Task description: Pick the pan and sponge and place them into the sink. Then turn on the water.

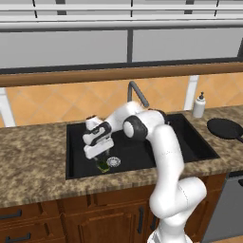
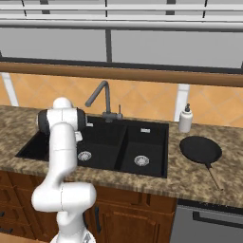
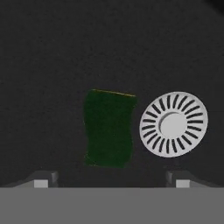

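Sponge [image 3: 108,129], one, lies dark-face-up on the floor of the sink's [image 1: 76,130] left bowl, just beside the round silver drain [image 3: 173,124], apart from it. My gripper [image 3: 111,181] hangs right over the sponge, jaws spread wide, nothing between them. Pan [image 2: 201,149], one, sits on the counter [image 2: 190,180] right of the sink, near one soap bottle [image 2: 185,118]. Right base view shows two drains and the faucet [image 2: 103,99].
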Controlling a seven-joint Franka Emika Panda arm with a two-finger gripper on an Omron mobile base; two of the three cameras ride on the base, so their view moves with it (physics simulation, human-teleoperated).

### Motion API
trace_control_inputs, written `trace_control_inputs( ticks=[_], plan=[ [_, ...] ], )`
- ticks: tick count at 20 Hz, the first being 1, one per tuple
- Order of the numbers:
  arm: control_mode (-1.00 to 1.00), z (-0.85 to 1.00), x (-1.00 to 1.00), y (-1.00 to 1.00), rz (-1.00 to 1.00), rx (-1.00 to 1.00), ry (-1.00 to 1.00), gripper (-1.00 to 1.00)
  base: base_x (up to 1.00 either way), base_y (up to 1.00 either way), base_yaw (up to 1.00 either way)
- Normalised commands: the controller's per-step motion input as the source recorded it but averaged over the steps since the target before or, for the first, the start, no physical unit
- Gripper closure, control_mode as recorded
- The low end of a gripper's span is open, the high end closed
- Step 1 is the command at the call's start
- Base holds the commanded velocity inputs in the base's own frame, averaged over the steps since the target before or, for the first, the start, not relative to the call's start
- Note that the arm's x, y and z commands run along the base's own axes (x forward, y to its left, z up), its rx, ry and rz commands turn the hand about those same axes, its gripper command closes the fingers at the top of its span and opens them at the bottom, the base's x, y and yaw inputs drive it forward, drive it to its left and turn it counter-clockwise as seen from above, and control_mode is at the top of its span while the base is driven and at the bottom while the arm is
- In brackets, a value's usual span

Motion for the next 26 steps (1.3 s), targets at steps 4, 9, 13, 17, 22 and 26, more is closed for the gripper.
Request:
trace_control_inputs(
  ticks=[4, 9, 13, 17, 22, 26],
  plan=[
    [-1.00, 1.00, -0.58, 0.00, -0.01, 0.01, -0.17, -1.00, 0.00, 0.00, 0.00],
    [-1.00, 1.00, -0.77, -0.26, -0.05, 0.02, -0.15, -1.00, 0.00, 0.00, 0.00],
    [-1.00, 1.00, -0.98, -0.64, -0.02, 0.02, -0.18, -1.00, 0.00, 0.00, 0.00],
    [-1.00, 1.00, -0.99, -0.57, 0.00, 0.00, -0.16, -1.00, 0.00, 0.00, 0.00],
    [-1.00, 1.00, -1.00, -0.51, 0.00, 0.00, -0.16, -1.00, 0.00, 0.00, 0.00],
    [-1.00, 1.00, -0.95, -0.40, 0.00, 0.00, -0.15, -1.00, 0.00, 0.00, 0.00]
  ],
)
